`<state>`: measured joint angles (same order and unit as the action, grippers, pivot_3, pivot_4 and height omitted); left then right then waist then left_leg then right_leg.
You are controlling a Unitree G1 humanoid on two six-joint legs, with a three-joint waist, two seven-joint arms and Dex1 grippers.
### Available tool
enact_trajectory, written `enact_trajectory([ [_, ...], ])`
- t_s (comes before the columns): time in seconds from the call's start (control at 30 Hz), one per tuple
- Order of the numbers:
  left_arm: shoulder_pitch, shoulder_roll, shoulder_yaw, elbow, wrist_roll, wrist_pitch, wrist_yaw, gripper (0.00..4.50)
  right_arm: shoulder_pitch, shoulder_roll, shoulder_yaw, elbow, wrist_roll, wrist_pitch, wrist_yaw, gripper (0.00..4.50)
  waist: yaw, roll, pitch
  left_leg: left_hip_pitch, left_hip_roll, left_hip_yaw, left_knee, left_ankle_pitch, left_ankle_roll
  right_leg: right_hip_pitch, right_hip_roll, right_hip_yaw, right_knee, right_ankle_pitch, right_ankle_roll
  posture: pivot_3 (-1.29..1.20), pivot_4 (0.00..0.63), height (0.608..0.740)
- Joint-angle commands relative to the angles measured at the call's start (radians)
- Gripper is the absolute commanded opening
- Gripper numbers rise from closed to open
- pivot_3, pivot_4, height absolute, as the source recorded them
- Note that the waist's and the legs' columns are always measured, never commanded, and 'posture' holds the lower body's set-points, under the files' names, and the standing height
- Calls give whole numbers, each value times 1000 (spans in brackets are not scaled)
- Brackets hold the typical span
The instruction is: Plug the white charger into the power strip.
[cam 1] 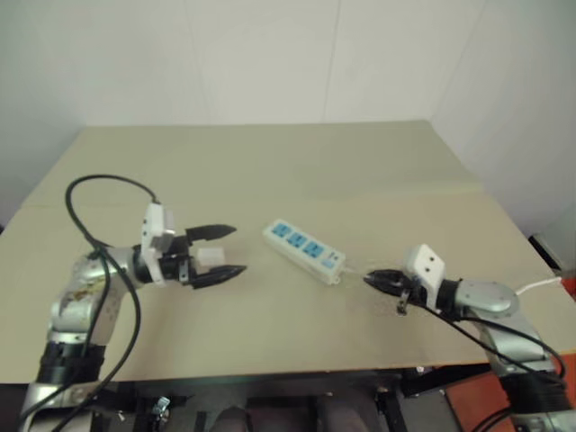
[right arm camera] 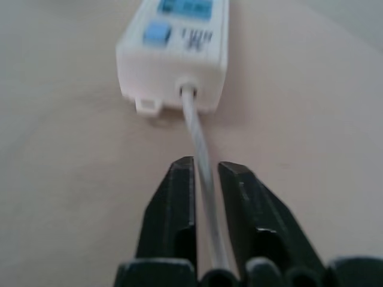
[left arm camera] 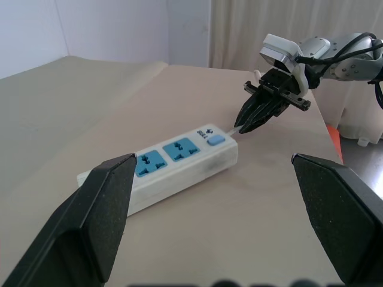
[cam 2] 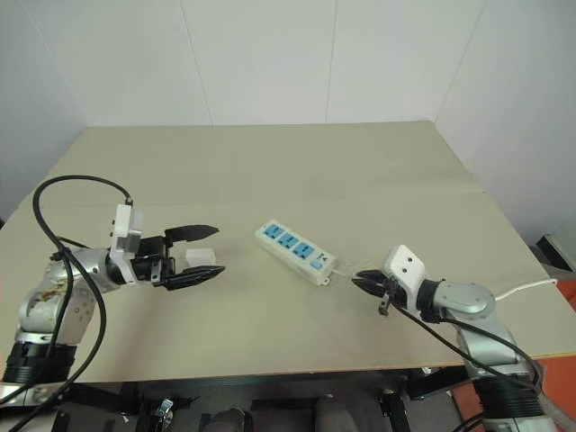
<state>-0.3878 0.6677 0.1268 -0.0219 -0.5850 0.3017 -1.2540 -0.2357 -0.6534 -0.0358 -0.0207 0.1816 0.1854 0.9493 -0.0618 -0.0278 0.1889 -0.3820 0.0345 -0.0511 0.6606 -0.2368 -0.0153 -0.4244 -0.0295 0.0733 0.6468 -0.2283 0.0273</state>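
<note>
Left gripper (cam 1: pixel 229 250) sits at about 9 o'clock on the beige table (cam 1: pixel 270 162), pointing toward the middle with its black fingers (left arm camera: pixel 102 212) spread wide, and a small white block, the white charger (cam 1: pixel 207 259) I'm pretty sure, sits on the table below them. Just past it at dead centre lies the power strip (cam 1: pixel 304 251), running diagonally from 10 to 4 o'clock, blue sockets facing up, nothing plugged in. Its thin white cord (right arm camera: pixel 200 155) comes out of the switch end and runs straight into the narrow gap between the fingers of the right gripper (cam 1: pixel 371 280), over at 4 o'clock, jaws nearly closed with the cord lying between them.
</note>
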Motion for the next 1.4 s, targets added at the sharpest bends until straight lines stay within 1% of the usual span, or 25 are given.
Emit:
enact_trajectory([
  [0.03,-19,2,4,-2,0,-22,-9,4500,0,1,-37,-56,40,9,-24,2319,1,0,0,0,0,0,0,0,0,0,0,0,0,0,0,0,150,740],
  [0.1,-19,4,7,1,1,-20,-8,4500,10,-3,-45,-68,49,6,-28,3099,3,0,0,0,0,0,0,0,0,0,0,0,0,0,0,0,150,740],
  [0.17,-18,5,10,3,3,-21,-8,4500,20,1,-58,-91,73,11,-35,3752,4,0,0,0,0,0,0,0,0,0,0,0,0,0,0,0,150,740],
  [0.2,-18,6,10,3,4,-21,-6,4500,24,6,-66,-105,89,6,-37,4174,4,0,0,0,0,0,0,0,0,0,0,0,0,0,0,0,150,740],
  [0.23,-18,6,11,5,4,-22,-6,4500,27,13,-71,-120,107,12,-41,4465,4,0,0,0,0,0,0,0,0,0,0,0,0,0,0,0,150,740],
  [0.3,-14,6,11,3,4,-21,-4,4500,25,44,-73,-143,148,19,-58,4465,3,0,0,0,0,0,0,0,0,0,0,0,0,0,0,0,150,740],
  [0.37,-12,4,10,-2,3,-18,-2,4500,21,77,-66,-148,157,8,-80,4465,3,0,0,0,0,0,0,0,0,0,0,0,0,0,0,0,150,740],
  [0.47,-18,0,5,-3,5,-17,3,4500,5,145,-39,-126,127,-25,-132,4465,5,0,0,0,0,0,0,0,0,0,0,0,0,0,0,0,150,740],
  [0.53,-23,-1,2,-2,7,-17,5,4500,0,177,-20,-112,122,-42,-134,4465,4,0,0,0,0,0,0,0,0,0,0,0,0,0,0,0,150,740],
  [0.8,-37,0,0,16,24,-32,2,4500,-41,250,47,14,42,-115,-184,4465,10,0,0,0,0,0,0,0,0,0,0,0,0,0,0,0,150,740],
  [1.17,-14,-6,3,-7,24,-34,10,4500,-99,269,66,133,36,-123,-176,4465,15,0,0,0,0,0,0,0,0,0,0,0,0,0,0,0,150,740],
  [1.27,-8,-5,5,-11,22,-34,12,4500,-99,271,69,138,62,-90,-148,4465,15,0,0,0,0,0,0,0,0,0,0,0,0,0,0,0,150,740],
  [1.4,-4,-2,10,-10,23,-36,14,4500,-101,284,63,149,63,-87,-147,4465,15,0,0,0,0,0,0,0,0,0,0,0,0,0,0,0,150,740],
])
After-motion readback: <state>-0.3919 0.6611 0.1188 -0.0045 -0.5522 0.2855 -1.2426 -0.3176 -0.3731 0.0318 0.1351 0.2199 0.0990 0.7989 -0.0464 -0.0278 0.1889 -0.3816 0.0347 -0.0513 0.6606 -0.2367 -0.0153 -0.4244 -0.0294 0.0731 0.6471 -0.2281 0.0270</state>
